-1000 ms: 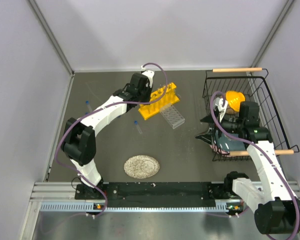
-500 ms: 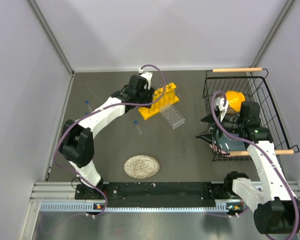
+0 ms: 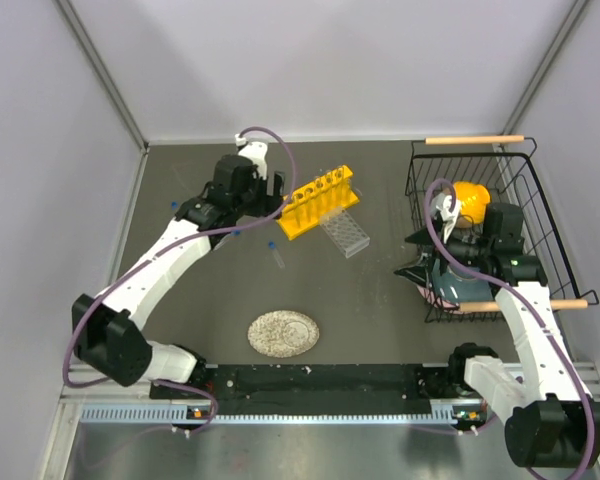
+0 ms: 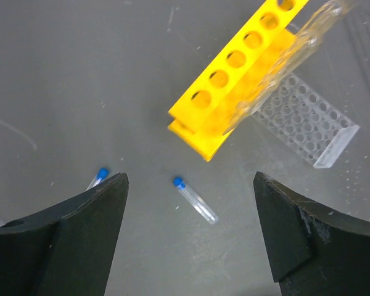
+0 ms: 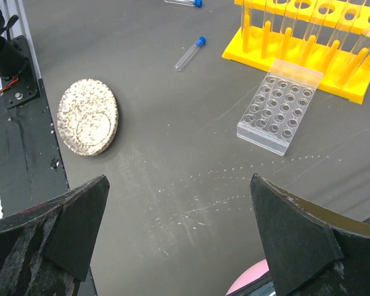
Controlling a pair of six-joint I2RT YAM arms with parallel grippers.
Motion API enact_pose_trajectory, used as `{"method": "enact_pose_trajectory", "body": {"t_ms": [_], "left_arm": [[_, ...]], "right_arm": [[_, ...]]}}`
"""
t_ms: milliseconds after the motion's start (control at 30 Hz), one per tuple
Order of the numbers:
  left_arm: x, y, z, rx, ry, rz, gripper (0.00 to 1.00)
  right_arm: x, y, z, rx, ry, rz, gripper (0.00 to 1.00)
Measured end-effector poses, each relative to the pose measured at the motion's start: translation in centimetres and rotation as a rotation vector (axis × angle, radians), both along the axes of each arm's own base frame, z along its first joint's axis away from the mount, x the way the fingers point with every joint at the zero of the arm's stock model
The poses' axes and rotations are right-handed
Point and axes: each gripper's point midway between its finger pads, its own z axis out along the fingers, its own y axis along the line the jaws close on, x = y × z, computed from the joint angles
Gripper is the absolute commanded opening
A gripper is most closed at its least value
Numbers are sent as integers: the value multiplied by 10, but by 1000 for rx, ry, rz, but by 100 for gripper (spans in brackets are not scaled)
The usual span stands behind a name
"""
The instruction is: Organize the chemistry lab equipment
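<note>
- Left gripper (image 4: pixel 189 180) hangs released and empty, just left of the yellow rack (image 3: pixel 318 201).
- Clear gridded rack (image 3: pixel 344 232) lies just beside the yellow rack's near side.
- A blue-capped vial (image 3: pixel 277 252) lies near its left end.
- Right gripper (image 5: pixel 177 180) gapes empty, well right of it.

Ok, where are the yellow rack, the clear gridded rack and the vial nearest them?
yellow rack (image 4: pixel 227 69), left wrist view, top plate between holes.
clear gridded rack (image 5: pixel 280 105), right wrist view, grid centre.
vial (image 4: pixel 197 202), left wrist view, clear body.

Left wrist view: you get blue-capped vial (image 4: pixel 99 177) half hidden behind left finger (image 4: pixel 68 240), yellow rack (image 4: pixel 200 126) running off top edge. Right wrist view: far vial (image 5: pixel 186 2) clipped by top edge.
</note>
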Motion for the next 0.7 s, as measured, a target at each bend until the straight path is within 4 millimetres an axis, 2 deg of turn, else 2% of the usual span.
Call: {"method": "enact_pose_trajectory", "body": {"t_ms": [133, 233, 433, 567, 600, 667, 700], "left_arm": [[-9, 28, -8, 4, 21, 48, 99], [-13, 50, -19, 11, 47, 94, 99], [-17, 97, -43, -3, 127, 193, 99], [-11, 116, -55, -9, 168, 235, 85], [-9, 119, -61, -4, 189, 240, 78], [-6, 121, -79, 5, 246, 243, 74], [-6, 121, -88, 10, 278, 239, 69]], "right_arm": [[-1, -1, -2, -5, 22, -7, 99], [1, -2, 0, -12, 37, -15, 99], [4, -2, 16, -12, 26, -23, 99], [3, -2, 23, -16, 34, -16, 99], [3, 0, 25, -17, 34, -8, 99], [0, 5, 27, -29, 36, 17, 99], [-2, 10, 29, -35, 33, 38, 99]]}}
